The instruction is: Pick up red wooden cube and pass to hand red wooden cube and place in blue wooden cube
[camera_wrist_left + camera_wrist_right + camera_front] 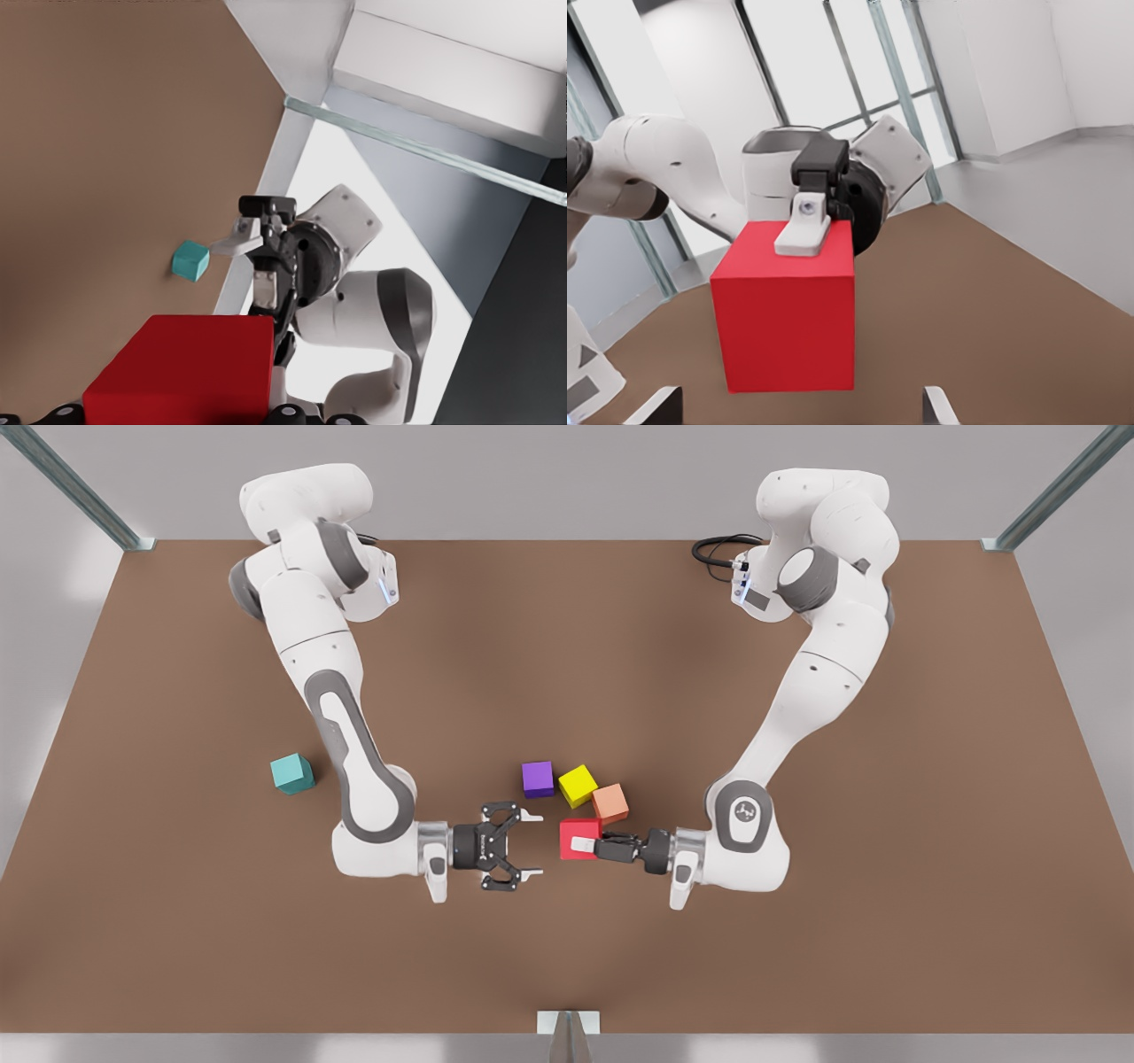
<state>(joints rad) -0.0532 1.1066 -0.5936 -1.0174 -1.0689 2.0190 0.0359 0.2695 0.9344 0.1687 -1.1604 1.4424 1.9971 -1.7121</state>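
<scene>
The red wooden cube (574, 830) hangs well above the brown table near its middle, with my left gripper (583, 843), the slim black one on the arm at the front view's right, shut on it. One white pad (803, 232) presses the cube's upper face (784, 319). The hand, my right gripper (534, 844) with the linkage frame, faces the cube from the front view's left. It stands open a short gap away, its fingers spread wider than the cube. The blue wooden cube (292, 773), teal in colour, sits on the table beside the right arm's forearm and also appears in the left wrist view (190, 260).
A purple cube (537, 778), a yellow cube (578, 785) and a salmon-orange cube (610, 802) cluster just behind the two grippers. The salmon one looks close to the red cube in the front view. The table (797, 957) stretches wide towards the front edge.
</scene>
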